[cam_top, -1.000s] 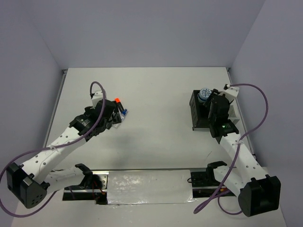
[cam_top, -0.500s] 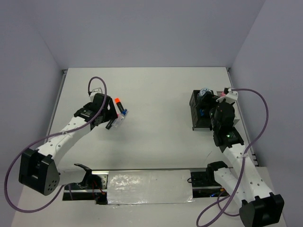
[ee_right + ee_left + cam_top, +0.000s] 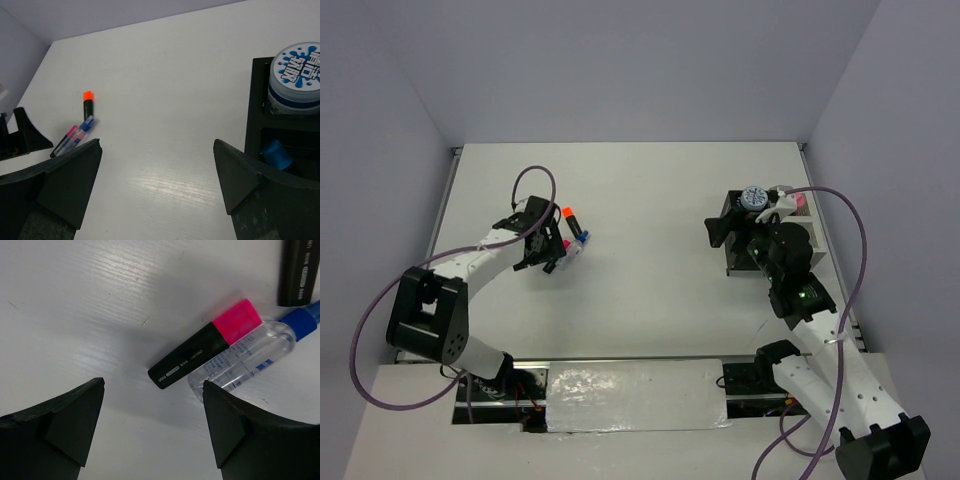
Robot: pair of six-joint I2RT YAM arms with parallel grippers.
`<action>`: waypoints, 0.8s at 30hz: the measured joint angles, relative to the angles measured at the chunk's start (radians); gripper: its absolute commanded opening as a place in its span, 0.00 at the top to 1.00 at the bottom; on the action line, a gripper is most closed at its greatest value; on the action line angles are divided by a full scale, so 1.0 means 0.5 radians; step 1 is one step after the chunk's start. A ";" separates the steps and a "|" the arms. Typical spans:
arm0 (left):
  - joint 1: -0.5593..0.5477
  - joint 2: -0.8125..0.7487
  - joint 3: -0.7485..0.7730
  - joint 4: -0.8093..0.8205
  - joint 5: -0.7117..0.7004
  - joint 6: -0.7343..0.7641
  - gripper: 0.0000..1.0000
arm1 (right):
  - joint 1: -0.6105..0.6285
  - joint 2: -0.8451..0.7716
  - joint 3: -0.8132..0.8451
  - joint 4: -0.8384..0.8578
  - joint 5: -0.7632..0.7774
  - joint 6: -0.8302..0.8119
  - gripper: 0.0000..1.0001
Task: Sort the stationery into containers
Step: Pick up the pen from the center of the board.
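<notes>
Since the frame crops the third marker (image 3: 299,270), cap colour unknown. Left gripper (image 3: 152,385) gapes empty above pink-capped marker (image 3: 205,350) and blue-capped tube (image 3: 250,357), touching on the table (image 3: 75,300). Right gripper (image 3: 157,145), spread wide, empty, sits near black organiser (image 3: 255,100): patterned tub (image 3: 295,75) in one compartment, blue cap (image 3: 276,154) in next.

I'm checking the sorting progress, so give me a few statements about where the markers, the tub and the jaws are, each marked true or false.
1. The pink-capped marker lies on the table beside the blue-capped tube. True.
2. A patterned tub sits in the black organiser. True.
3. The marker with the orange cap is inside the organiser. False: the orange-capped marker lies on the table.
4. The left jaws are shut on the pink-capped marker. False: they stand open above it, holding nothing.
</notes>
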 measured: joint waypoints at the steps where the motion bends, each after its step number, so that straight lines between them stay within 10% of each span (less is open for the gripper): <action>1: 0.004 0.038 0.006 0.004 -0.001 0.001 0.09 | 0.011 -0.004 0.000 0.000 -0.015 0.000 0.00; 24: 0.022 0.359 0.024 0.169 0.146 0.052 0.24 | 0.277 0.092 0.018 -0.105 -0.066 0.011 0.00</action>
